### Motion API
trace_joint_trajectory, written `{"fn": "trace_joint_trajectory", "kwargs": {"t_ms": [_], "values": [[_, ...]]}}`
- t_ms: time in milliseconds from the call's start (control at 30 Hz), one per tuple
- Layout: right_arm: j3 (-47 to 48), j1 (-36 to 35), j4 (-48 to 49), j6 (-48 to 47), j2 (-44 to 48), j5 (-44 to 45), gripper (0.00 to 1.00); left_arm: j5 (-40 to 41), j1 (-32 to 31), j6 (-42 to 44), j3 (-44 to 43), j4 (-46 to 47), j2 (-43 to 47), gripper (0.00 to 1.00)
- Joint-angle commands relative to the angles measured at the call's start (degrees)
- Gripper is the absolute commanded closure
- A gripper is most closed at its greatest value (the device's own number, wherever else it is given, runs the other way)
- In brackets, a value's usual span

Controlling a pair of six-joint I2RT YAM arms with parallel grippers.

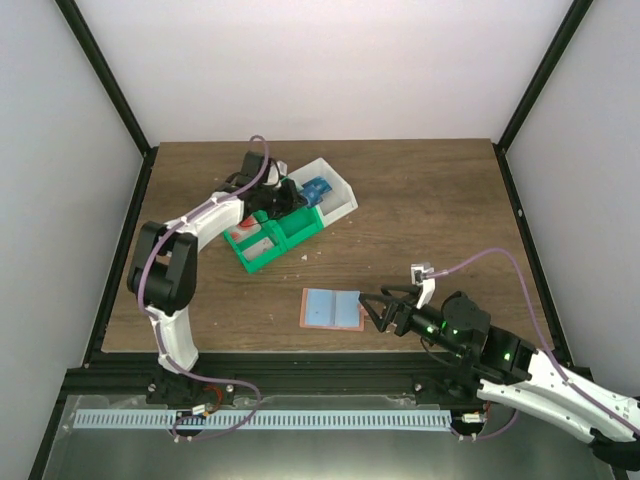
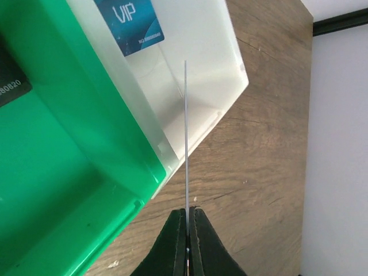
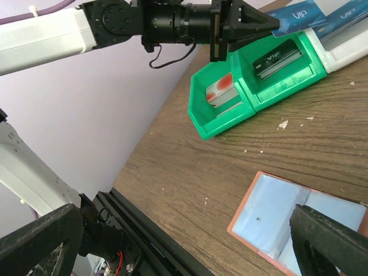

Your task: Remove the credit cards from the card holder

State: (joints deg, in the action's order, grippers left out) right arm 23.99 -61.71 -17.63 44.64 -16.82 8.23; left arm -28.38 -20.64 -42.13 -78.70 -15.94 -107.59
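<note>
Card [image 2: 186, 132], one, in left jaws; one open card holder [image 1: 332, 309]; one bin [image 3: 221, 123].

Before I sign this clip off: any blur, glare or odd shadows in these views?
Top external: evenly lit, sharp, soft shadows on the table. Left wrist: sharp, the white bin compartment bright but readable; the held card shows only as an edge-on line. Right wrist: its own fingers dark and soft-focused, the card holder sharp.
</note>
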Motion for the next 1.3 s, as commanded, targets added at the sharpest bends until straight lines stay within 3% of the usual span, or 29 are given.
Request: {"fn": "trace_joint_trajectory", "kwargs": {"t_ms": [0,800,1267], "values": [[2.0,-0.4,-0.2,-0.6,0.4,1.3,0.00,-3.3,0.1,-5.0,-2.4,4.7,-3.3,1.00],[6.6,-0.4,1.6,-4.4,-6.1,5.3,0.00,-3.7,2.3,-14.0,-17.0,5.0,-17.8,0.98],[8.0,-0.4,2.3,-5.2,-8.1,5.5,0.00,0.1,3.2,-12.2,-22.8,0.7,-21.7,0.93]]}}
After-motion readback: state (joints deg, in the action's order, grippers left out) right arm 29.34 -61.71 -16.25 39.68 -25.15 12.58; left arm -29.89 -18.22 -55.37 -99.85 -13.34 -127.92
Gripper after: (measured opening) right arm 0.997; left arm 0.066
